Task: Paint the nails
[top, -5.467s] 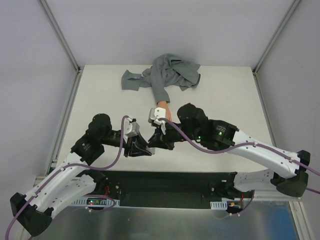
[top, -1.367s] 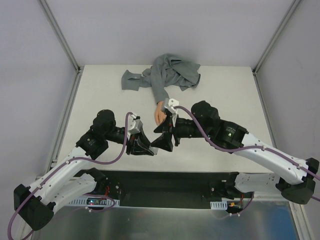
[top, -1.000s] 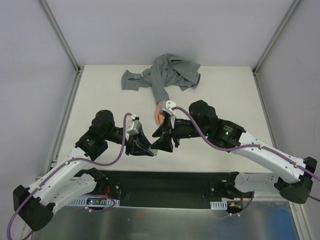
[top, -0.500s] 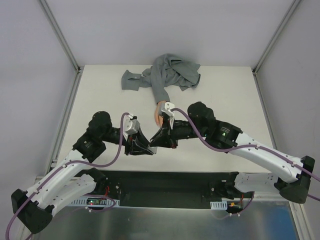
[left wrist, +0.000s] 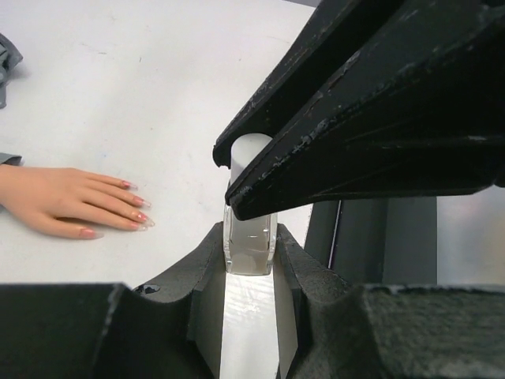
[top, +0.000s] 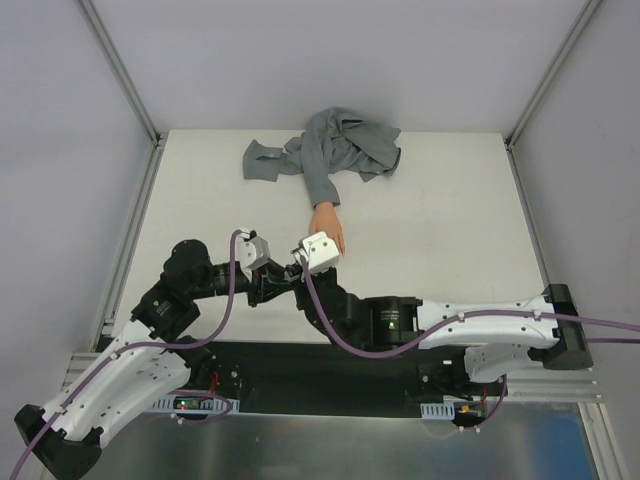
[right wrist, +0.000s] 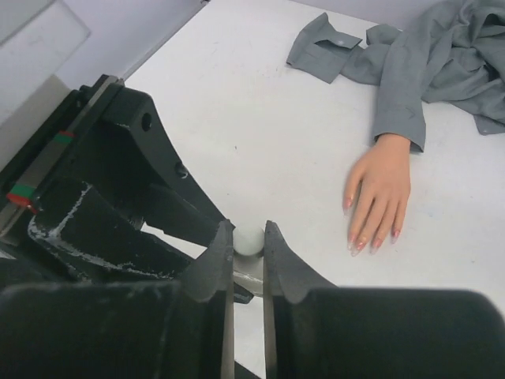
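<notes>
The peach mannequin hand (top: 327,228) lies palm down mid-table, its wrist in a grey sleeve (top: 320,180). Its pink nails (right wrist: 367,243) point toward the arms and also show in the left wrist view as nails (left wrist: 138,217). My left gripper (left wrist: 251,264) is shut on a small clear bottle (left wrist: 251,246), held upright just off the fingertips. My right gripper (right wrist: 248,237) is just opening at the bottle's white cap (right wrist: 248,240), coming from the opposite side. In the top view both grippers meet near the left gripper (top: 278,283), and the bottle is hidden there.
A crumpled grey shirt (top: 345,145) joined to the sleeve lies at the back of the white table (top: 450,210). The right arm (top: 470,322) stretches along the table's near edge. Metal frame posts (top: 120,70) stand at the back corners.
My right gripper has begun to open at the bottle's cap. The right arm has swung toward the near edge, uncovering the mannequin hand. The left gripper stays shut on the bottle.
</notes>
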You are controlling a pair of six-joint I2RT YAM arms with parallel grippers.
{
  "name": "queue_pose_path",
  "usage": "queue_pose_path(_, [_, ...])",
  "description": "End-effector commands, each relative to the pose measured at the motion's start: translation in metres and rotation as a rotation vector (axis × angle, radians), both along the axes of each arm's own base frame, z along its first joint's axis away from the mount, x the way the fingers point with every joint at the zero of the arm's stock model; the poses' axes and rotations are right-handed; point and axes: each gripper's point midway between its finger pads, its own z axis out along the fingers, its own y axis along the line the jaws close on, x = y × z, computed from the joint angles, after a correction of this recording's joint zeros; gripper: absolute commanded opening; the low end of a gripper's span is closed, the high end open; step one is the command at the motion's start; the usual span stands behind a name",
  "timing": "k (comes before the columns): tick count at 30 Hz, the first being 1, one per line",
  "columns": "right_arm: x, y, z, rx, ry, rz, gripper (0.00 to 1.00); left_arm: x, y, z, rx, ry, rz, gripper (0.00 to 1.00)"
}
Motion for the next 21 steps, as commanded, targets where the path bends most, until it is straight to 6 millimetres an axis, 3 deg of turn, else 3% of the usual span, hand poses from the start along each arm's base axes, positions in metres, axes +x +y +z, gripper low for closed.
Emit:
queue_pose_path(1, [-0.003, -0.005, 0.004, -0.034, 0.003, -0.009, 0.08, 0.022, -0.002, 0.035, -0.072, -0.142, 0.062, 0.00])
queue_pose_path(2, [-0.006, -0.001, 0.008, -0.049, -0.006, 0.040, 0.15, 0.021, -0.004, 0.033, -0.064, -0.136, 0.046, 0.00])
queue_pose_path(3, [-0.005, 0.000, 0.013, -0.093, -0.034, 0.086, 0.30, 0.019, -0.005, 0.034, -0.064, -0.136, 0.028, 0.00])
queue_pose_path(4, [-0.016, 0.009, 0.010, -0.115, -0.015, 0.196, 0.35, 0.012, -0.008, 0.034, -0.066, -0.130, -0.018, 0.00])
queue_pose_path(5, [-0.020, 0.008, 0.011, -0.144, -0.011, 0.255, 0.48, 0.010, -0.010, 0.032, -0.063, -0.120, -0.036, 0.00])
queue_pose_path(9, [-0.029, 0.001, 0.019, -0.177, 0.018, 0.418, 0.72, -0.004, -0.015, 0.033, -0.069, -0.094, -0.136, 0.00])
queue_pose_path(10, [-0.041, 0.003, 0.022, -0.171, 0.027, 0.519, 0.74, -0.007, -0.016, 0.032, -0.069, -0.090, -0.154, 0.00])
queue_pose_path(14, [-0.052, -0.014, 0.036, -0.121, 0.028, 0.646, 0.84, -0.020, -0.022, 0.031, -0.071, -0.048, -0.263, 0.00])
queue_pose_path(16, [-0.047, -0.027, 0.046, -0.068, 0.040, 0.670, 0.85, -0.025, -0.023, 0.032, -0.074, -0.036, -0.296, 0.00])
queue_pose_path(18, [-0.035, -0.037, 0.044, -0.039, 0.070, 0.651, 0.87, -0.031, -0.024, 0.031, -0.076, -0.021, -0.341, 0.00])
queue_pose_path(21, [-0.038, -0.044, 0.046, 0.013, 0.120, 0.730, 0.88, -0.039, -0.025, 0.031, -0.083, 0.004, -0.398, 0.00])
